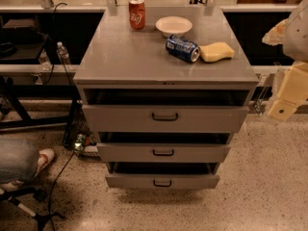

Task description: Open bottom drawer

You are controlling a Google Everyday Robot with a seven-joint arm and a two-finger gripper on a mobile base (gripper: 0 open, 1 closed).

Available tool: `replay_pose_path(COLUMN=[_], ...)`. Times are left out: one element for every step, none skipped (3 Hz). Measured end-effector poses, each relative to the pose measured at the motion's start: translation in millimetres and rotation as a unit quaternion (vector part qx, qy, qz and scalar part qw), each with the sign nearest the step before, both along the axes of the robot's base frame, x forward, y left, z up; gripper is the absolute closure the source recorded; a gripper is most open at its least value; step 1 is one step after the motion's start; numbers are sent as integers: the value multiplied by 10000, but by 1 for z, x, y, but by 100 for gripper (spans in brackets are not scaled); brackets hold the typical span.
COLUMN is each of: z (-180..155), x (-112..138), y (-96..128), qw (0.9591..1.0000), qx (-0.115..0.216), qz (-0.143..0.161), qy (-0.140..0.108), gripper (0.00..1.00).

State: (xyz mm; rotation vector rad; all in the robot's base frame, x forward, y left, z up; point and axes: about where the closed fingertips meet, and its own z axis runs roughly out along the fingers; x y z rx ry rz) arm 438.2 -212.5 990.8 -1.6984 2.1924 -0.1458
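— Where is the bottom drawer [162,180]?
— Lowest of the three in the grey cabinet [120,57], just above the floor. Its front stands out a little, with a dark gap over it, and a small dark handle [162,183] sits at its centre.
— And the gripper [283,107]?
— At the right edge, beside the cabinet's right side, higher up and well apart from that drawer. It is wide open

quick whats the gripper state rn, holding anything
Gripper: wide open. It hangs at the right edge of the view, beside the grey metal cabinet, not touching the slim grey bottom drawer.
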Motion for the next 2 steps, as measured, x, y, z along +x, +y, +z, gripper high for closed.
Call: replay_pose_path(z=[0, -33], x=[0, 0], y=[0, -2], qw=[10000, 9998], qx=[0, 10], qz=[0, 19], qy=[-1, 191], gripper=[0, 0])
